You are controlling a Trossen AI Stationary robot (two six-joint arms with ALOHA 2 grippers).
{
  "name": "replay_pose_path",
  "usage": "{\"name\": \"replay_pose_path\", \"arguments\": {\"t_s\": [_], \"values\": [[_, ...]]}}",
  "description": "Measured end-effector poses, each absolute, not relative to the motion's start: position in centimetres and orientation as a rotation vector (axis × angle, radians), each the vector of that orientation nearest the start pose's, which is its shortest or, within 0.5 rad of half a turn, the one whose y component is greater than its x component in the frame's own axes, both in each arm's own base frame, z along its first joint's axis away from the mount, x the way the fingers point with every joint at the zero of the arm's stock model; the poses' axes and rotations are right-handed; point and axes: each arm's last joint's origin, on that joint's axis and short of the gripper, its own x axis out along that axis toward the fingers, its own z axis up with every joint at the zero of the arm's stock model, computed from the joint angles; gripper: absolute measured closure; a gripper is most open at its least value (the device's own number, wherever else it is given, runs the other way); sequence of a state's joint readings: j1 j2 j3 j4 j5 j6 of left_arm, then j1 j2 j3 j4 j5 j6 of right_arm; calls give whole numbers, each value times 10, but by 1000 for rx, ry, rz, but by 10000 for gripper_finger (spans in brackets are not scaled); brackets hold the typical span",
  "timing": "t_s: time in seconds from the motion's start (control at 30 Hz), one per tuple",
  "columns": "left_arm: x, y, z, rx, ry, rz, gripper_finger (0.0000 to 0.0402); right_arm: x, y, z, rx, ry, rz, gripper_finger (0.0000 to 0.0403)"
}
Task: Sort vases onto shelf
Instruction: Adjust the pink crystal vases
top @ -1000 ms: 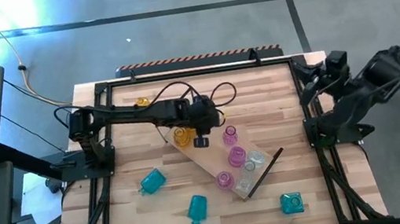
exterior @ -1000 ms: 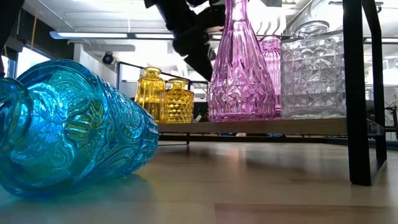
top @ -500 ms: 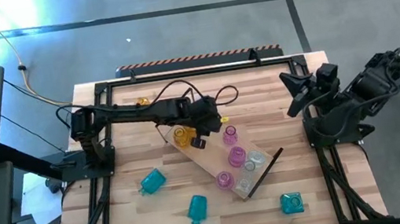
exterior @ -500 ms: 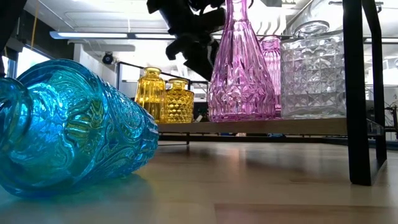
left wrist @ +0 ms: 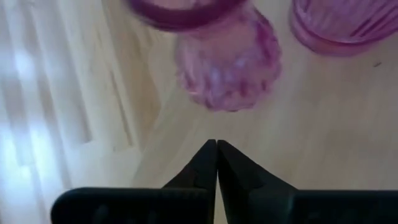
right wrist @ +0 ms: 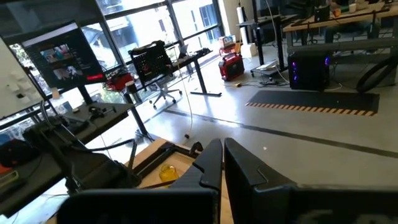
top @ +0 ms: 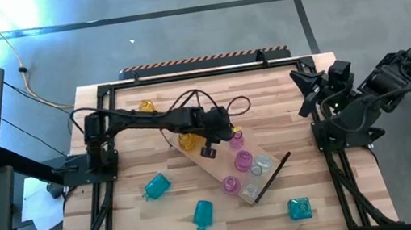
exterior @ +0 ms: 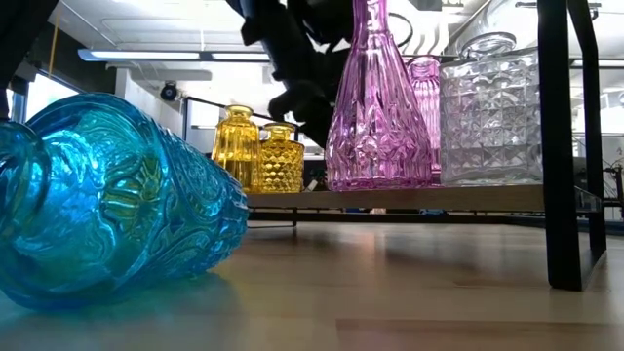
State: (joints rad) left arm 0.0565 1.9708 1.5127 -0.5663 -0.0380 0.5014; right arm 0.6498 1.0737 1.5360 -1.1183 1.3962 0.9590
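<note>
From the near edge of the surface point(top: 283, 87), three teal vases wait unsorted: one at five o'clock point(top: 299, 209), one at six point(top: 202, 213), one lying on its side at eight point(top: 156, 186). At the centre the shelf point(top: 209, 166) lies on a slant, carrying two clear vases point(top: 260, 166), three pink vases point(top: 243, 161) and two amber ones point(top: 187, 140). The left gripper point(top: 209, 150) hovers over the shelf, fingers point(left wrist: 205, 167) pressed together and empty. A small amber vase point(top: 145, 106) sits at eleven o'clock. The right gripper point(top: 303, 82), fingers together, empty, is raised at two o'clock. Roughly seven are placed, four left.
</note>
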Motion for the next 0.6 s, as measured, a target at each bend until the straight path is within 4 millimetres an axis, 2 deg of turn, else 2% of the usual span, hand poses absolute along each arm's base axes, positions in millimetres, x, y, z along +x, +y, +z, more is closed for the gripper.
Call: {"name": "replay_pose_path", "arguments": {"t_s": [0.23, 0.6], "values": [[426, 20, 196, 431, 1018, -162, 401, 130, 66, 455, 317, -10, -773, 403], [437, 27, 202, 411, 901, -84, 401, 128, 70, 455, 318, -6, -742, 403]]}}
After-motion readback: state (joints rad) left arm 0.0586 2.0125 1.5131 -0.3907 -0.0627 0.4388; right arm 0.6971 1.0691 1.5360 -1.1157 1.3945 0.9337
